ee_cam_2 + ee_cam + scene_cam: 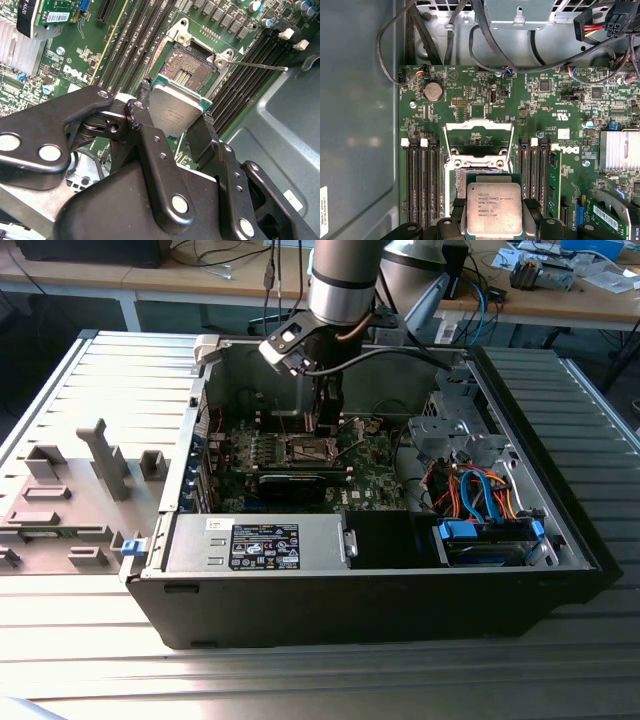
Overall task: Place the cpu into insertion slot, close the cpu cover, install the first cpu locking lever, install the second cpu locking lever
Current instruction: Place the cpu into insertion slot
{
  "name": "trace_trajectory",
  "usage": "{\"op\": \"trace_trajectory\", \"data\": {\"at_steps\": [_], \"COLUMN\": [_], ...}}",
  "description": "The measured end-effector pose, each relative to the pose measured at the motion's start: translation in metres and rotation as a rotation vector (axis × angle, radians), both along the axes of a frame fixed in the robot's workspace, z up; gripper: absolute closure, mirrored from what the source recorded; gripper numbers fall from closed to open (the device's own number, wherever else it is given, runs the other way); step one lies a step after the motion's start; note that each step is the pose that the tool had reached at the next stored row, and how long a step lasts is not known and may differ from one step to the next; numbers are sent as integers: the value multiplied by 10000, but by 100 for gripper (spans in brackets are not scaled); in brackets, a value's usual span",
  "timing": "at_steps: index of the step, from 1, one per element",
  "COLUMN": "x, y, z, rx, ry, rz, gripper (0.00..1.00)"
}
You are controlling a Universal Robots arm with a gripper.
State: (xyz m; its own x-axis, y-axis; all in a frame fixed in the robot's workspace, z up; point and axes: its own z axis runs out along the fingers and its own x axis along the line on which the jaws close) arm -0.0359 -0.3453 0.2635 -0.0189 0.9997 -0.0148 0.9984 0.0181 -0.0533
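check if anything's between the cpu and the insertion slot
Nothing visible is. The gripper holds the cpu close over the insertion slot, whose dark centre lies bare, and the cpu cover is swung open, away from the slot.

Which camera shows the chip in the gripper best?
First wrist view: the chip faces the camera squarely. The second wrist view shows it slanted between the fingers; in the exterior view it is too small to tell.

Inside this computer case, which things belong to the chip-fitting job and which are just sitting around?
Job: pincer, shut on the cpu; insertion slot; cpu cover, open; locking lever.
Lying about: memory slots; coin battery; heatsink; power supply; drive cables.
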Motion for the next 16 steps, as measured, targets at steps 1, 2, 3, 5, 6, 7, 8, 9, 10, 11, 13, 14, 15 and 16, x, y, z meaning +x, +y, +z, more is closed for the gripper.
{"op": "trace_trajectory", "data": {"at_steps": [1, 2, 3, 5, 6, 7, 8, 9, 10, 11, 13, 14, 15, 16], "x": [-2, -3, -6, -14, -21, -22, -23, -25, -27, -29, -32, -34, -35, -36], "y": [0, 1, 2, 4, 6, 6, 6, 6, 7, 7, 7, 8, 8, 8], "z": [-1, -2, -3, -8, -11, -11, -12, -13, -13, -14, -15, -16, -16, -16], "rx": [-1, -1, 1, 0, 1, 0, 0, 0, 0, 0, 0, 0, 0, 1], "ry": [1, 1, 0, 0, 0, 0, 0, 0, 0, 0, 0, 0, 0, 0], "rz": [1, 1, 1, 1, 1, 1, 1, 1, 1, 1, 1, 1, 1, 1], "gripper": [46, 46, 46, 46, 46, 46, 46, 46, 46, 46, 46, 46, 46, 46]}}
